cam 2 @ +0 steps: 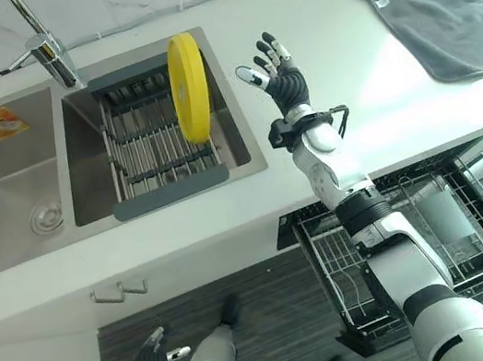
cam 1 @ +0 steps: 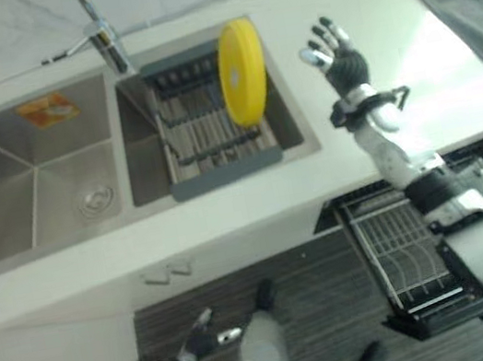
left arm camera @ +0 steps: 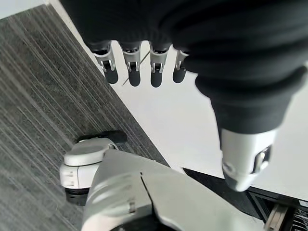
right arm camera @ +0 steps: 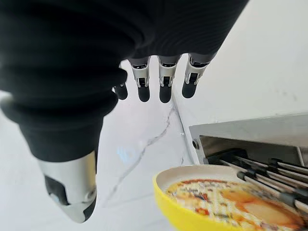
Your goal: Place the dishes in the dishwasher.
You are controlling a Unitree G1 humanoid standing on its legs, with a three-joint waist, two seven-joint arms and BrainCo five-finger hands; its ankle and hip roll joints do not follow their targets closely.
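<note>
Yellow plate (cam 2: 189,87) stands on edge in the sink rack (cam 2: 161,148); no writing is readable. Right hand (cam 2: 277,71) hovers beside it, fingers spread, empty. Left hand (cam 2: 149,357) hangs low, relaxed, empty.

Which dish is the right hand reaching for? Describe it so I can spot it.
Find the double sink in the white counter; its right basin holds a dark drying rack. The yellow plate stands on edge there, the only dish in it, beside the open right hand.

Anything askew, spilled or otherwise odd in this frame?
Nothing stands out. The yellow plate stands upright on edge in the drying rack in the sink; the open right hand hovers beside it. The grey cloth lies flat on the counter.
</note>
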